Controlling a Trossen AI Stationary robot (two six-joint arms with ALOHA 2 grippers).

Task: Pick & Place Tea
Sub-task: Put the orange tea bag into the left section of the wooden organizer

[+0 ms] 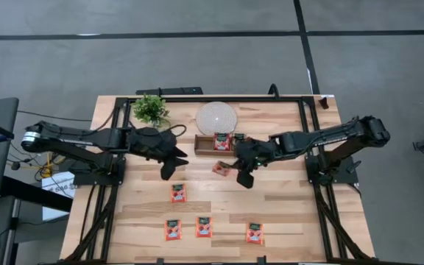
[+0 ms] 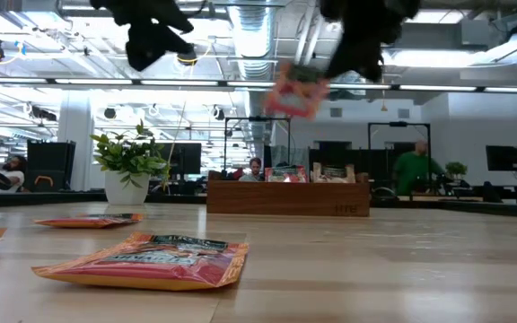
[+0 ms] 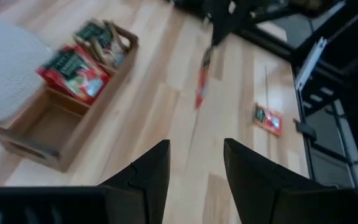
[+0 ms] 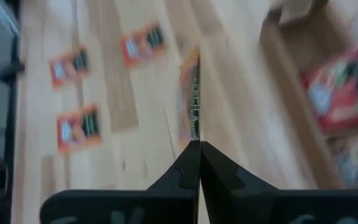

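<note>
Closest to the low camera, a red-orange tea sachet [image 2: 146, 260] is lying flat on the wooden table [image 1: 285, 213], with another sachet [image 2: 88, 220] lying farther back toward the potted plant [image 2: 130, 168]. From above, four sachets are lying loose on the front half of the table: one [image 1: 177, 193] nearer the middle and three in a rough row near the front edge [image 1: 173, 230] [image 1: 204, 227] [image 1: 255, 233]. Right gripper [image 1: 230, 168] is hanging above the table just in front of the wooden tray [image 1: 201, 145], its fingers pressed together and pinching a held sachet [image 4: 190, 102] by one edge, so that the packet is dangling clear of the surface; the low view is showing it up in the air [image 2: 296, 92] below the dark gripper. Inside the tray, a few sachets are standing or leaning, one red packet [image 1: 221, 141] sitting in the middle compartment and more beside it toward the right arm, while the compartment at the left arm's end is showing bare wood. Behind the tray a round white disc [image 1: 216, 116] is resting on the table, touching or nearly touching the tray's back wall. Left gripper [image 1: 171, 163] is moving over the table to the left of the tray, its two fingers [image 3: 148, 171] standing apart and gripping nothing. In the room beyond, people are sitting and standing at desks.
</note>
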